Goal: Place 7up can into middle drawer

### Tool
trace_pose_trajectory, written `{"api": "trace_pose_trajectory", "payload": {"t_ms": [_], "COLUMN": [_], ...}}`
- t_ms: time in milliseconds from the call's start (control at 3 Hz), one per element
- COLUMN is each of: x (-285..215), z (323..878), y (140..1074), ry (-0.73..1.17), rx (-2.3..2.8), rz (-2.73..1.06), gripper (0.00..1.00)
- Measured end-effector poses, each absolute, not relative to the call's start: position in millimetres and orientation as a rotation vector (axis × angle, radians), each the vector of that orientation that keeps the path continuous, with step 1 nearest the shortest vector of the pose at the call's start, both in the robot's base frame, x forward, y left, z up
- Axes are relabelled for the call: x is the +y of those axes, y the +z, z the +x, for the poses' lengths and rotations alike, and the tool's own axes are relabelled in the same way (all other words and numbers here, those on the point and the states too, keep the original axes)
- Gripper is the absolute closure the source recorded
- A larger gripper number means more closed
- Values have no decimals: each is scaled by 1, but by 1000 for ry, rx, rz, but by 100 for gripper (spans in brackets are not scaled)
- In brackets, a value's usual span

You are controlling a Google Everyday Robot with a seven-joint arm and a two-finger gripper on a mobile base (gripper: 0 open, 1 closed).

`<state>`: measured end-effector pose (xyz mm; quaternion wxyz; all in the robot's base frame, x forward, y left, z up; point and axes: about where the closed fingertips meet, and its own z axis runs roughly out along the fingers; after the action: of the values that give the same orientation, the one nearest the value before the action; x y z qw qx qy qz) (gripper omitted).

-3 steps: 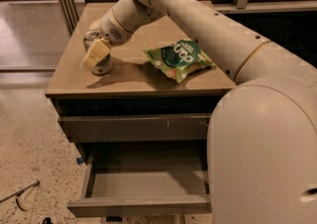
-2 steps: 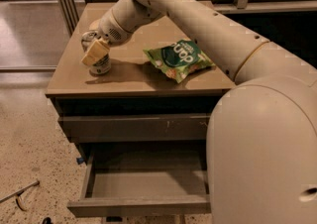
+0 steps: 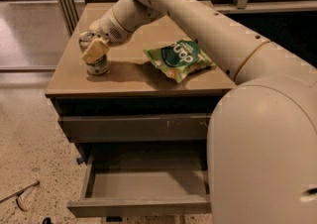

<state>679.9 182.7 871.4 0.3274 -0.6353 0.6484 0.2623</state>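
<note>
7up can (image 3: 99,65): where does it stand?

Upright on the table (image 3: 133,83), close to the left edge, nearer the front corner than the back. The gripper (image 3: 94,49) sits around its upper half, with the arm reaching in from the right.

Clamped on it?

I cannot tell; the can's base rests on the tabletop either way.

So which step is this?

The grasp, I'd judge. Nothing has been lifted yet.

And next?

A firm hold, then a straight lift. After that, carry it out past the front edge and lower it into the middle drawer (image 3: 148,184), which is pulled open below the closed drawer front (image 3: 133,128).

Anything in the way?

The green snack bag (image 3: 179,59) lies well to the right, off that path.
</note>
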Motion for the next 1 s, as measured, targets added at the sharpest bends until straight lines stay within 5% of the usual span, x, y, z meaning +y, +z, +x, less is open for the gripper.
{"api": "trace_pose_trajectory", "payload": {"t_ms": [1000], "x": [160], "z": [654], "y": [890], "ry": [614], "rx": [1728], "rz": [-1711], "gripper": [100]}}
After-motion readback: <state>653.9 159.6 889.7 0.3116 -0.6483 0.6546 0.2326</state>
